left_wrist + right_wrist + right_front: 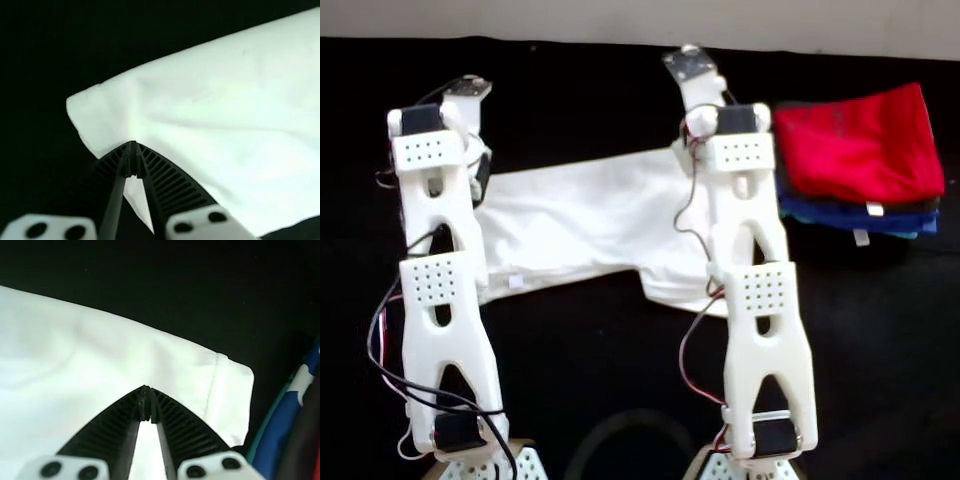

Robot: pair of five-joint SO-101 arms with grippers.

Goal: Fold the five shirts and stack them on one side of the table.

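Lying flat, white shirt (580,225), long axis side-to-side.

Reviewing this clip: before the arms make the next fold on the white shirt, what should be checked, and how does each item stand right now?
1. Left claw shut on the white shirt near one far corner: ok.
2. Right claw shut on the shirt's far edge near the other corner: not ok. It is shut over the shirt, in from that edge.
3. Shirt lying smooth: not ok. The high view shows wrinkles and an uneven near edge.
4. Stack of folded shirts apart from the white shirt: ok, with dark table between them.
5. Count of shirts in the stack: cannot tell. Red, black and blue layers show.
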